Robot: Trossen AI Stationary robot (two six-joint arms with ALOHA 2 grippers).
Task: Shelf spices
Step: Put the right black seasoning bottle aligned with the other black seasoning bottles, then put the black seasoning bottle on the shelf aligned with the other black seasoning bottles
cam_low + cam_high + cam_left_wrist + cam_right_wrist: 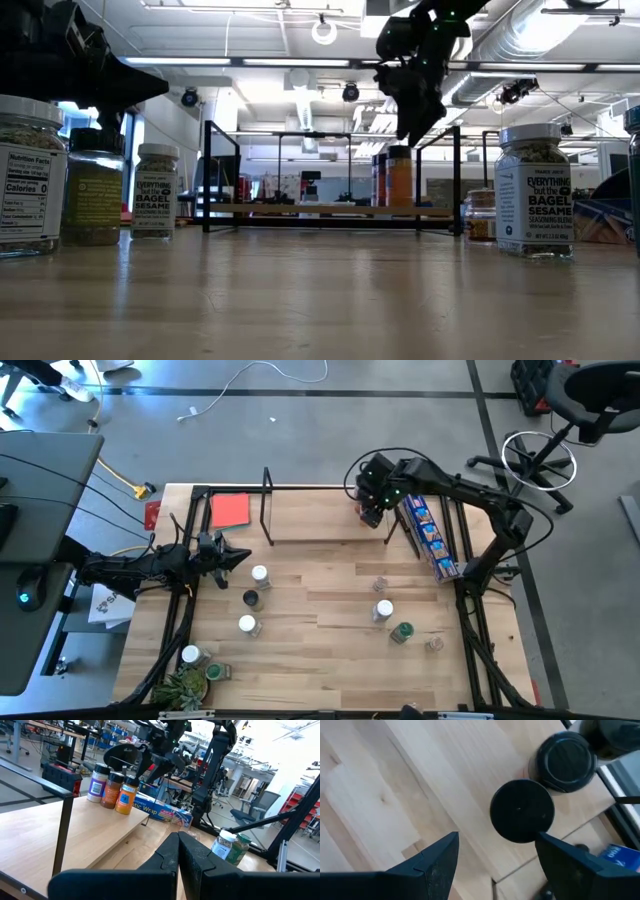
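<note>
Over the shelf's (330, 520) far right end, right hand (374, 510) spread open above jars (522, 810) just placed, grasping nothing; next, probably back to worktop (320, 650) spices (383, 611), descending squarely; left hand (232, 556) closed, empty, waiting at left.

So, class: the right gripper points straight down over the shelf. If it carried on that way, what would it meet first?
Probably the black-lidded jar: the right gripper hangs above it with jaws open, the lid lying about between them. Height above it is unclear.
</note>
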